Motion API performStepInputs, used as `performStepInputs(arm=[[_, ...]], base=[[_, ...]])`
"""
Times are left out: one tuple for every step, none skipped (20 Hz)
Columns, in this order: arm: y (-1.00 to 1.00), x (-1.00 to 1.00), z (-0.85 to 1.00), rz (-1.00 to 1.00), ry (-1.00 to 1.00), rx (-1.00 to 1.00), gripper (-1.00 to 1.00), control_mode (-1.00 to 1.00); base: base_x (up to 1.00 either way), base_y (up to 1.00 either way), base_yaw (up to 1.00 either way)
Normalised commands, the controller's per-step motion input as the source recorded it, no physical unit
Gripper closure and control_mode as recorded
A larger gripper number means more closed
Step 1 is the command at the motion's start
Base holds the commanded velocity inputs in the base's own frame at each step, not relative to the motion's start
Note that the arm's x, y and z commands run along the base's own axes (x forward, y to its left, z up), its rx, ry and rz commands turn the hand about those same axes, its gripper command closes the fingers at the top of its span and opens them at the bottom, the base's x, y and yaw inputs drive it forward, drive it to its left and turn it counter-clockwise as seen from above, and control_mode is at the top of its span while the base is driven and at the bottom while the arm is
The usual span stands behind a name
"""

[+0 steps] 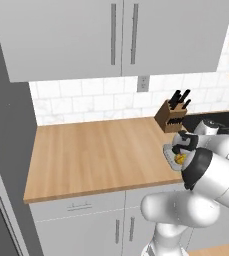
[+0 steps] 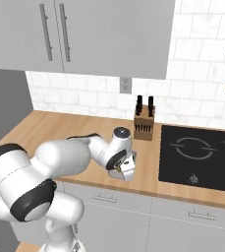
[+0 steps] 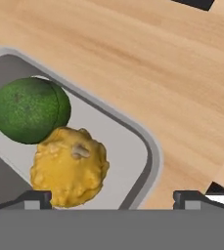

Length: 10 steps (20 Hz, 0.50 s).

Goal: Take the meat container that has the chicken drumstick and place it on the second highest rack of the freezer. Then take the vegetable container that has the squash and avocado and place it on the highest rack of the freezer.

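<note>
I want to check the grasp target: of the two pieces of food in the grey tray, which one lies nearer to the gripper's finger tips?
The yellow squash. In the hand view it lies just above the finger tips, while the green avocado sits beyond it, touching its far side.

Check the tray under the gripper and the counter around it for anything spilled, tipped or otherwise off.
Nothing stands out. The green avocado and yellow squash sit together inside the grey tray, which rests flat on the wooden counter. The open gripper hovers over it. The knife block stands upright.

Counter (image 1: pixel 96 155): you're seeing wood lying bare at left.
On it: tray (image 3: pixel 143 146), knife block (image 1: pixel 170 117), cooktop (image 2: pixel 200 152) are sitting.
</note>
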Motion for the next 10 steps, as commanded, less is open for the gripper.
performStepInputs(arm=[[0.00,0.00,0.08,-0.05,-0.14,0.01,-1.00,-1.00],[0.00,0.00,0.07,-0.06,-0.08,0.01,-1.00,-1.00],[0.00,0.00,0.00,-0.09,0.00,0.00,-1.00,-1.00],[-0.01,0.00,0.00,-0.11,0.00,0.00,-1.00,-1.00],[-0.11,-0.04,0.00,-0.14,0.02,0.00,-1.00,-1.00],[-0.19,-0.06,0.00,-0.15,0.09,0.00,-1.00,-1.00],[-0.16,-0.04,0.00,-0.14,0.12,0.00,-1.00,-1.00],[-0.16,-0.03,0.00,-0.13,0.15,0.00,-1.00,-1.00],[-0.16,0.00,0.00,-0.13,0.14,0.00,-1.00,-1.00],[-0.16,0.00,0.00,-0.12,0.14,0.00,-1.00,-1.00]], base=[[0.00,0.00,0.00],[0.00,0.00,0.00],[0.00,0.00,0.00],[0.00,0.00,0.00],[0.00,0.00,0.00],[0.00,0.00,0.00],[0.00,0.00,0.00],[0.00,0.00,0.00],[0.00,0.00,0.00],[0.00,0.00,0.00]])
